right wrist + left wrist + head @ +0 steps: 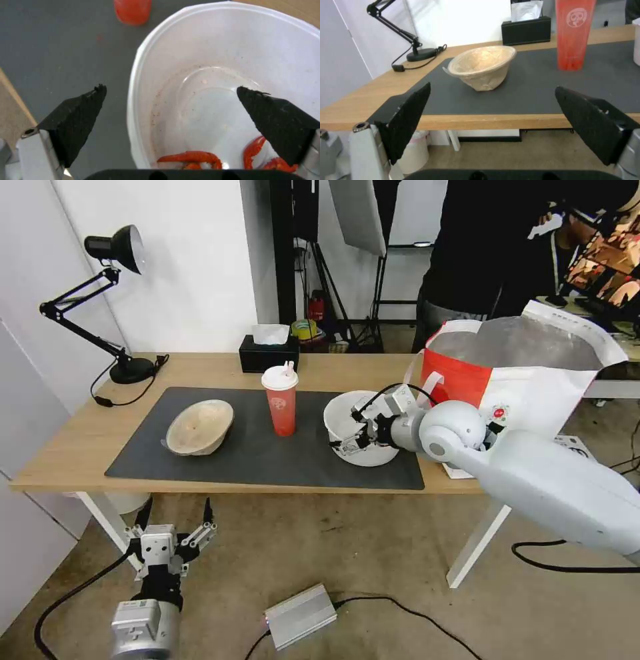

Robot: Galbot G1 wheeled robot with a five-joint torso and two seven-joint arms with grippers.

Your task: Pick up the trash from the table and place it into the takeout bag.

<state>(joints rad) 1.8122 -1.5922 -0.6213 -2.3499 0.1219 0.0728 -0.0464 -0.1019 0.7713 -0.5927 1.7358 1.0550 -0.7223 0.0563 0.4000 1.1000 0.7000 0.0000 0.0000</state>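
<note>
Our right gripper point(170, 92) hides part of the right side of the round white plastic bowl point(347, 423); its fingers point(80, 110) are spread astride the rim. Red scraps point(193, 157) are partly cut off. Our left gripper point(179, 527) hovers in front of the table point(80, 440), fingers released.

Desk point(80, 447): light wood top, smooth, low sheen; legs painted white. Mat point(253, 460): dark grey, matt, fine-grained. White bowl point(347, 423): thin translucent plastic, glossy, with reddish residue speckling the inside. Drink cup point(282, 410): red translucent plastic, smooth; lid white plastic. Tan bowl point(199, 428): fibrous pulp-like body, rough, under a wrinkled clear film. Takeout bag point(527, 393): coated white-and-red outer, crinkled silver foil lining. Right gripper point(170, 100) fingers point(80, 110): black textured pads on bare metal mounts.
</note>
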